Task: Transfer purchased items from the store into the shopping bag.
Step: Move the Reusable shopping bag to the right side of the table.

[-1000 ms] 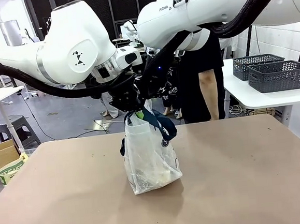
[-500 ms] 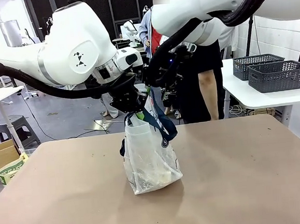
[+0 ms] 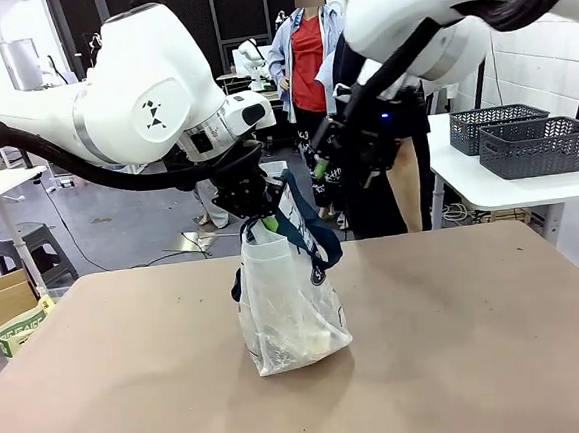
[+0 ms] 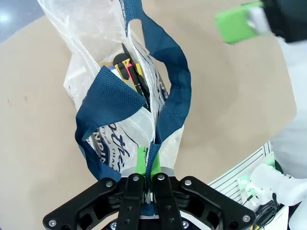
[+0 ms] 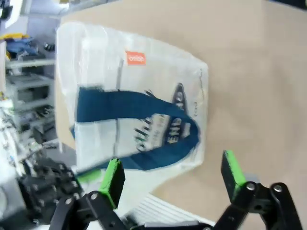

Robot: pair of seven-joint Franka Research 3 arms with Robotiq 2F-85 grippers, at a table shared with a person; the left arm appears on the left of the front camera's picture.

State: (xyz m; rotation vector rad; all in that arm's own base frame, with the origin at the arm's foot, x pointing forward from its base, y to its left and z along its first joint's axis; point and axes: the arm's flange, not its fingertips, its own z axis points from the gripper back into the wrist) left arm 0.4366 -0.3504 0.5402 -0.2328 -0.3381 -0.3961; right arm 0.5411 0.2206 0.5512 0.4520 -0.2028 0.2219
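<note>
Bag (image 3: 289, 307) strap clamped in left pincer (image 3: 259, 216) | right pincer (image 5: 172, 184) agape, apart

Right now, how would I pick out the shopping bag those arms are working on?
Look at the tan table; near its middle stands the shopping bag. It is a see-through whitish plastic tote with dark navy straps, and the left pincer pinches one strap from above. The grey baskets sit on another table.

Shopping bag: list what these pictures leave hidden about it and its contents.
- Front view: the shopping bag contents are pale blurs through the plastic.
- Left wrist view: a yellow-and-black item shows in the mouth; anything deeper is hidden by the bag walls.
- Right wrist view: logo lettering is motion-blurred and strap-covered.
</note>
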